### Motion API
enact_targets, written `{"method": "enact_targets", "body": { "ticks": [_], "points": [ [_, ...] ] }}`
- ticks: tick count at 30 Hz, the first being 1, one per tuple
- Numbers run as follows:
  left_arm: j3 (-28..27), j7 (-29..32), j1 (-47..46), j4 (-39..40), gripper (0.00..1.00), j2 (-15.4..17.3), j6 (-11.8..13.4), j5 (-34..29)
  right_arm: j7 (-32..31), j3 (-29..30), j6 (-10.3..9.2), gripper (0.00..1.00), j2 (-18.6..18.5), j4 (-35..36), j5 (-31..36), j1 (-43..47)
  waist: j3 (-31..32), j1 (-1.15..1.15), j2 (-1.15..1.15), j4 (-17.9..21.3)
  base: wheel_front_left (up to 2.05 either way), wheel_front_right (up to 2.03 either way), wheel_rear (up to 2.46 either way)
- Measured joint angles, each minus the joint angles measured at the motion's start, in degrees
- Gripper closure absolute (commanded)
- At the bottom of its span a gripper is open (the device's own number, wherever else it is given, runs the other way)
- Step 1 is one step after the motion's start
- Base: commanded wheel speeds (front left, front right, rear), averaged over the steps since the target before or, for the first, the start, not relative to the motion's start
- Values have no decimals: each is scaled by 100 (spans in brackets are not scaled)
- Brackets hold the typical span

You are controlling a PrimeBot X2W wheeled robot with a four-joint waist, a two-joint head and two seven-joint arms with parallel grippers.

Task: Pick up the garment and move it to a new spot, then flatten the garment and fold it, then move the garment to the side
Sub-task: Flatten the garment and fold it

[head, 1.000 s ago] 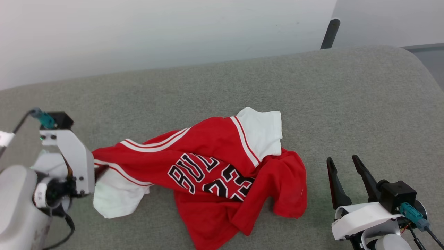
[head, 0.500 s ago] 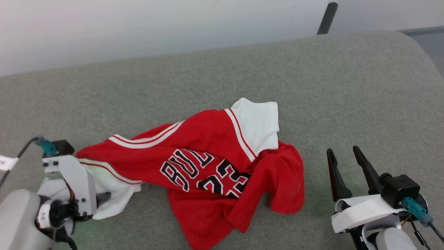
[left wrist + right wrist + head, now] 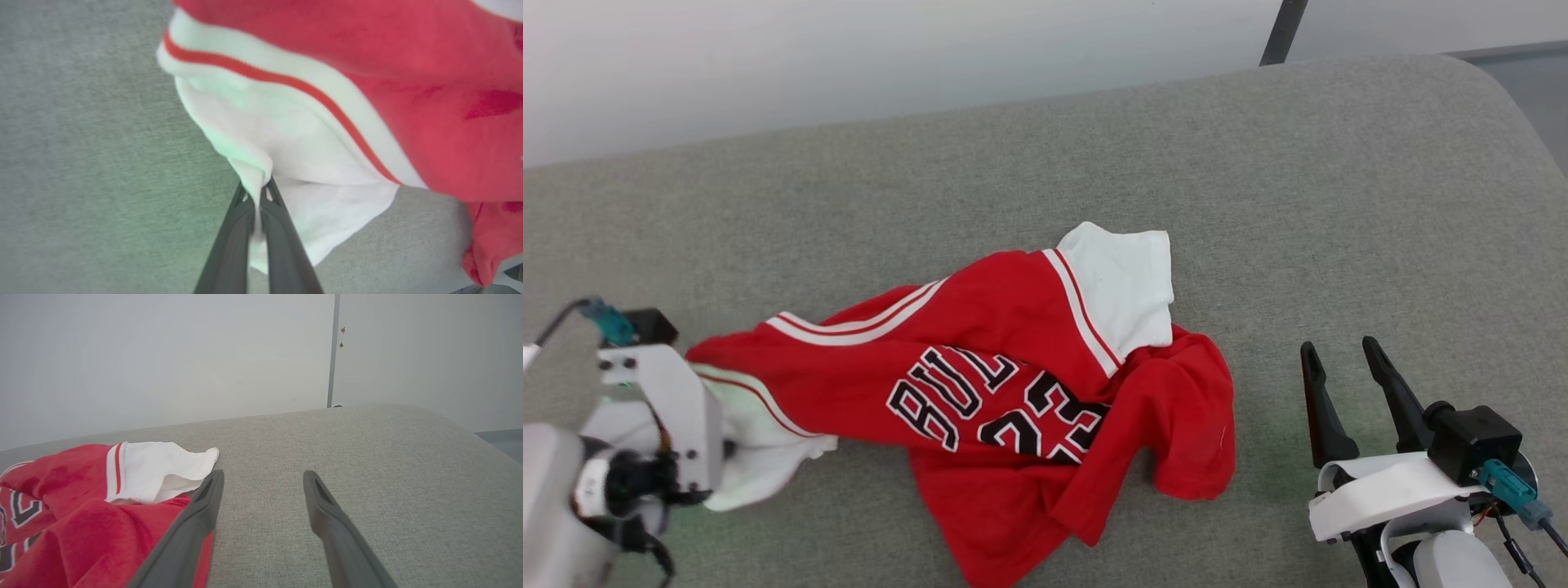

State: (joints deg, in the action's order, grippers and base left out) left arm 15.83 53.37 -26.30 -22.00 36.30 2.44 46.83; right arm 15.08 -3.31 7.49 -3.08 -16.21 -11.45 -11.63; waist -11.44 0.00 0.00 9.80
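Nearest the robot, the left gripper was pinched tight on the edge of the garment's near sleeve, which was white. The left wrist view gave this plainly: the two dark fingers lay almost together with a thin fold of white cloth caught between their tips. In the head view a white bracket on that wrist covered the fingers, so the hold could not be read there; the sleeve simply ran in behind it at the lower left. The right gripper stood at the lower right, its fingers well parted and holding nothing, over the bare grey cushion just beside the garment's red hem. In the right wrist view the finger on that view's left overlapped the red cloth; whether it touched could not be told.

The garment lay crumpled across the middle of the cushion, drawn out toward the left gripper. The head view showed the black, white-outlined chest print, partly folded under. The left wrist view gave blurred red cloth and stripe trim. Farther back, the far sleeve, also white, lay on top of the red body, and the right wrist view showed its cuff slightly lifted. Beyond the cushion's rear edge was a pale wall, with a dark upright bar at the upper right.
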Motion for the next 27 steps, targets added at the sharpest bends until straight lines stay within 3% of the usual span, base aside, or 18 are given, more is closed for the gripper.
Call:
{"method": "enact_targets", "body": {
  "ticks": [12,16,21,22,24,25,27],
  "points": [
    [94,209,-180,354,100,886,-96,-491,3,-25,0,0,3,-27,38,58,146,0,0,-50,0,0,0],
    [168,182,-232,223,100,931,-133,-575,3,-48,0,0,4,-34,62,70,171,0,0,-33,0,0,0],
    [179,-43,-242,-97,100,694,-86,-549,3,-73,0,0,5,-81,62,72,208,0,0,-9,0,0,0],
    [191,-116,-236,-144,84,665,-94,-555,3,-79,0,0,4,-96,62,73,223,0,0,-5,0,0,0],
    [133,-254,-226,-252,15,579,-91,-495,3,-100,0,0,5,-124,62,87,267,0,0,-2,0,0,0],
    [133,-307,-202,-283,0,552,-93,-490,3,-107,0,0,4,-137,62,114,296,0,0,-4,0,0,0],
    [101,-434,-152,-309,0,483,-91,-444,3,-126,0,0,-1,-180,62,194,369,0,0,-13,0,0,0]
  ]
}}
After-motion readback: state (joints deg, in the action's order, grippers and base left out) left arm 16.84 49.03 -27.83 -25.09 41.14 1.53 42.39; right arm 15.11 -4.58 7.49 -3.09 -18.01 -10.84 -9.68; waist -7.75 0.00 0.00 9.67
